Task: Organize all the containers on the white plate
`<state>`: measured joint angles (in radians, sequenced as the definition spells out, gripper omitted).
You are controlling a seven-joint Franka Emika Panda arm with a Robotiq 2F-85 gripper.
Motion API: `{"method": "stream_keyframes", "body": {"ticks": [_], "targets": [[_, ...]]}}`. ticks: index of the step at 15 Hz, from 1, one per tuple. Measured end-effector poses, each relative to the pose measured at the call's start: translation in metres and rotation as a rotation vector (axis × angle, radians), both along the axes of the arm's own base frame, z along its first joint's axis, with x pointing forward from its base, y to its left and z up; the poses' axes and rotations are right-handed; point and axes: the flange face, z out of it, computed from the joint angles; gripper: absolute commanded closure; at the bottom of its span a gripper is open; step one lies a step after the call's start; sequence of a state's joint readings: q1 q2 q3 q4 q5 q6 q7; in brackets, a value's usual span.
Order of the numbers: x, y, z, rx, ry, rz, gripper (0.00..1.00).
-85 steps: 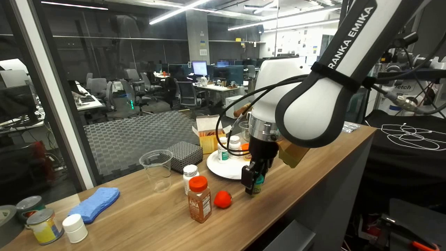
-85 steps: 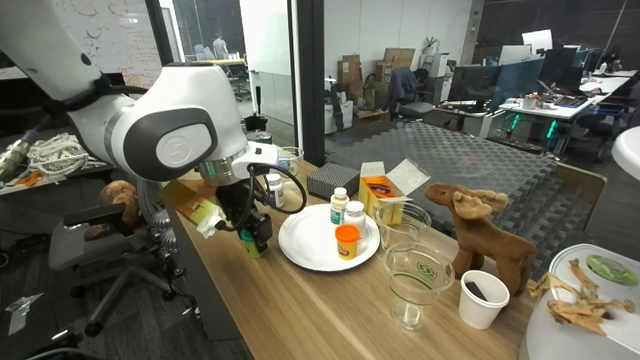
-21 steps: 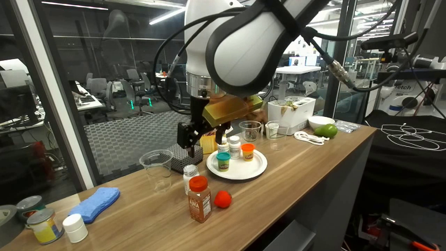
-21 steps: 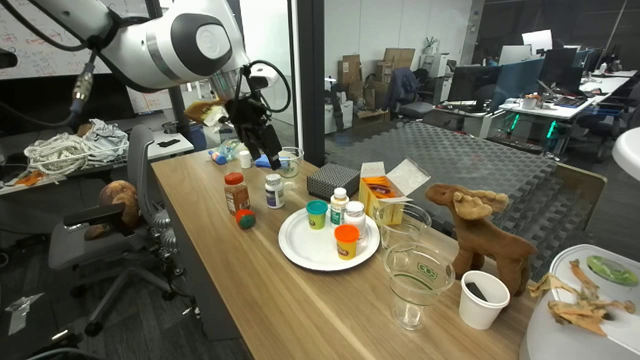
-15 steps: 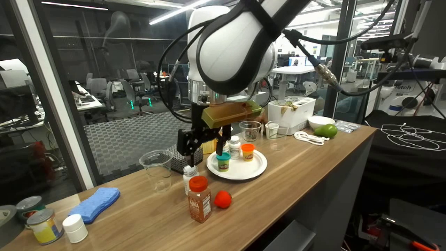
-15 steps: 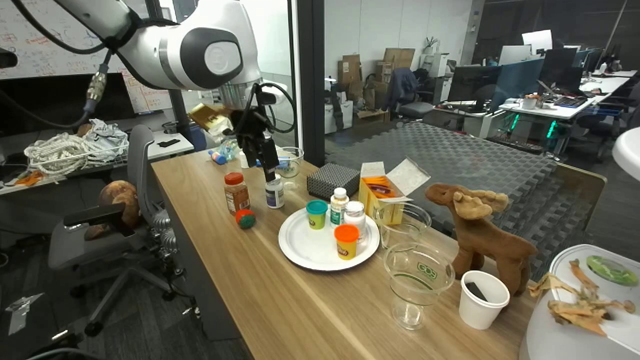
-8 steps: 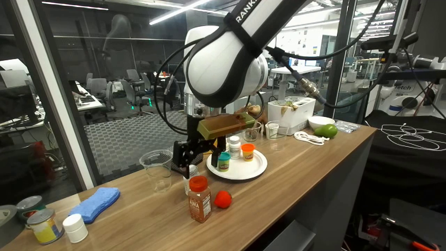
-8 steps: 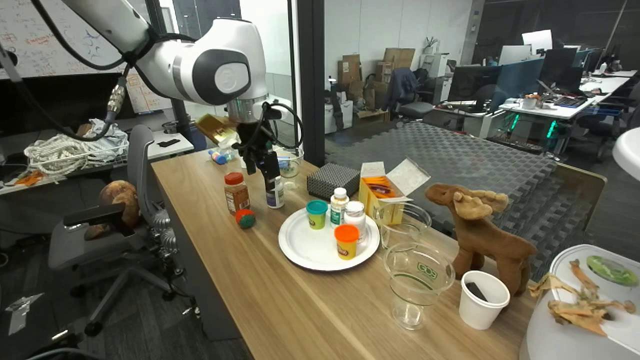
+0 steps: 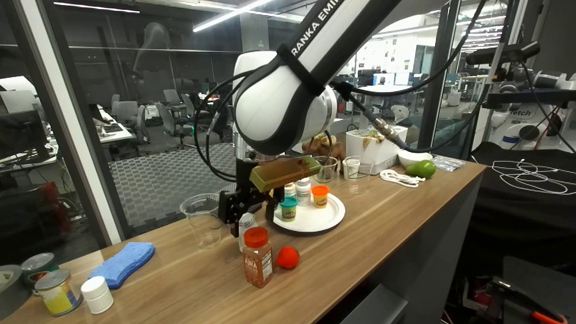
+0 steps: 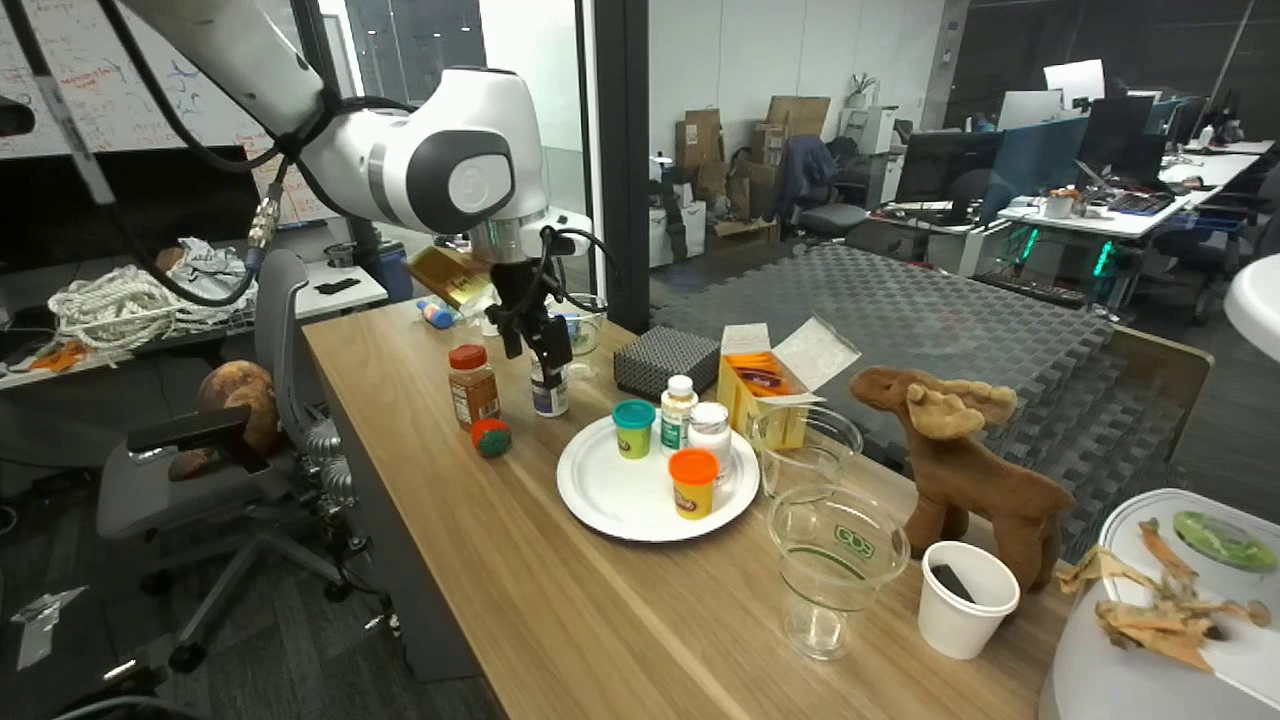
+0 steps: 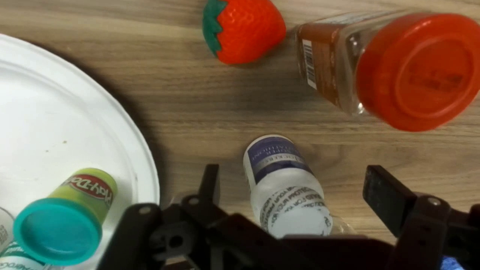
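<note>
My gripper (image 11: 294, 178) is open. In the wrist view a white bottle with a purple label (image 11: 279, 159) stands between the spread fingers, with room on both sides. In both exterior views the gripper (image 9: 252, 224) (image 10: 533, 368) is low over this bottle (image 9: 247, 223) (image 10: 550, 401), fingertips around cap height. The white plate (image 9: 326, 221) (image 10: 615, 512) holds a teal-lidded tub (image 9: 288, 209), an orange-lidded tub (image 9: 320, 198) and two white bottles (image 10: 677, 412) (image 10: 710, 440). A red-lidded spice jar (image 9: 258, 261) (image 11: 416, 71) stands on the table near the gripper.
A toy strawberry (image 9: 288, 257) lies beside the spice jar. A clear cup (image 9: 204, 222) and a black mesh box (image 10: 665, 360) stand close behind the gripper. A blue sponge (image 9: 122, 263), white jar (image 9: 96, 294) and cans are at one end. Clear cups (image 10: 838, 560) stand past the plate.
The teal-lidded tub, earlier at the gripper on the table, now stands on the plate. Over the last second the open gripper has come down around the purple-labelled bottle.
</note>
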<state>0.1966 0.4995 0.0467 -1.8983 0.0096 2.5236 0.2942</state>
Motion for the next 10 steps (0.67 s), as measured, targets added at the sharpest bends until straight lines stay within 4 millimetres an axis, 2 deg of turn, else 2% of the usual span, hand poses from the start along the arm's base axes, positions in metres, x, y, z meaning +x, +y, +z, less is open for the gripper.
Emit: {"method": "stream_keyframes", "body": {"ticks": [2, 3, 7, 8, 10], "targets": [[0.0039, 0.0008, 0.0009, 0.004, -0.021, 0.009, 0.37], [0.0051, 0.0011, 0.0013, 0.005, -0.025, 0.011, 0.47], [0.0074, -0.0002, 0.0035, 0.004, -0.032, 0.01, 0.77], [0.0084, -0.0011, 0.0057, 0.003, -0.036, 0.01, 0.74], [0.0095, -0.0018, 0.0095, 0.002, -0.043, 0.009, 0.76]]}}
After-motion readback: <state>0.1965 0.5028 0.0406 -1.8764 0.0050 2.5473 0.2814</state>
